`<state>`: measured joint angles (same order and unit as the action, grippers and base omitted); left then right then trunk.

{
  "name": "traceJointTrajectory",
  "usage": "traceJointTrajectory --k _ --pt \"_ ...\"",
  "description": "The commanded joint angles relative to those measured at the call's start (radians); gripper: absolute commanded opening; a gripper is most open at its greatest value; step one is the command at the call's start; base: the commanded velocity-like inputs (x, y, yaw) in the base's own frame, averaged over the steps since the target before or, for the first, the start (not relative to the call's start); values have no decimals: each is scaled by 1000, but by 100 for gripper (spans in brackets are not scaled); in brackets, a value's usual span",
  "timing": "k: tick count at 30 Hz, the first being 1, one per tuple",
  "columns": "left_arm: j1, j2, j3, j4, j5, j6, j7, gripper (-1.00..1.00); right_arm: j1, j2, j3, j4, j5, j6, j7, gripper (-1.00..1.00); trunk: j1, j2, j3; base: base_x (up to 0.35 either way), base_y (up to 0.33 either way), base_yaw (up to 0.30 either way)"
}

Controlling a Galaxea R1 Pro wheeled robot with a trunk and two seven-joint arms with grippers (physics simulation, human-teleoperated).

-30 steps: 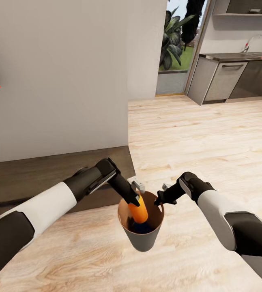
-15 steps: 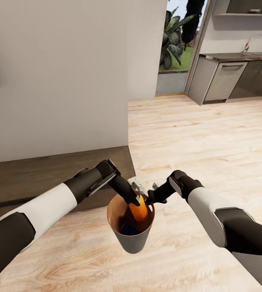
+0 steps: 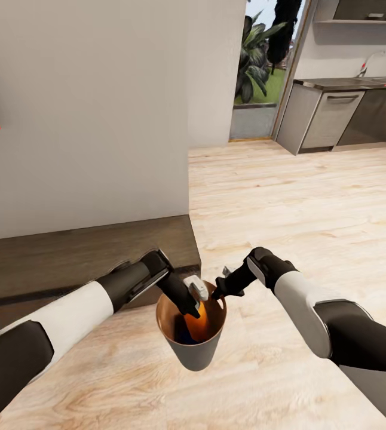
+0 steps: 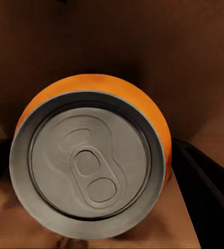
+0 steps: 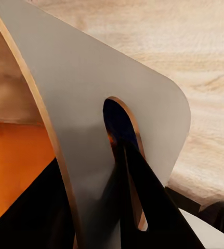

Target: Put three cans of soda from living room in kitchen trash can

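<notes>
Bin: tash can held off the floor, rim pinched by right end effector
Can: orange can of soda clamped in left end effector, inside the bin, long axis seemingly tilted
Beyond: kitchen

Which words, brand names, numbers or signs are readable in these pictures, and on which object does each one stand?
None can be read.
The orange can between the left gripper's fingers shows a plain silvery top with a pull tab and no print.
The trash can held at its rim by the right gripper has plain walls, without label.
The kitchen cabinets carry no sign.
</notes>
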<state>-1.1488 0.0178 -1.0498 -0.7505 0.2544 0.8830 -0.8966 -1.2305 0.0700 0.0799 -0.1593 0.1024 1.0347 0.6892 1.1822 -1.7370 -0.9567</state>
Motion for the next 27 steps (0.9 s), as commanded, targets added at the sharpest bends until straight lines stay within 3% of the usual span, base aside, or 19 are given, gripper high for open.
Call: traceJointTrajectory --k 1,5,9,17,19,27 --pt "2 -1 -5 0 0 -1 2 -100 -3 0 -20 2 -38 13 4 -100 0 0 0 0 0 0" --pt "10 -4 -20 0 0 -1 15 -100 -11 0 -20 9 -38 13 4 -100 0 0 0 0 0 0" --pt "46 -24 -26 -1 0 -2 35 -100 -16 2 -20 12 -38 13 4 -100 0 0 0 0 0 0" --pt "60 -30 -28 1 -2 -3 76 -100 -17 1 -20 13 -38 13 4 -100 0 0 0 0 0 0" --pt "61 -31 -28 1 -26 -2 116 -100 -17 1 -20 14 -38 13 4 -100 0 0 0 0 0 0" --pt "64 -34 -29 1 -55 1 142 -100 -17 2 -20 13 -38 13 4 -100 0 0 0 0 0 0"
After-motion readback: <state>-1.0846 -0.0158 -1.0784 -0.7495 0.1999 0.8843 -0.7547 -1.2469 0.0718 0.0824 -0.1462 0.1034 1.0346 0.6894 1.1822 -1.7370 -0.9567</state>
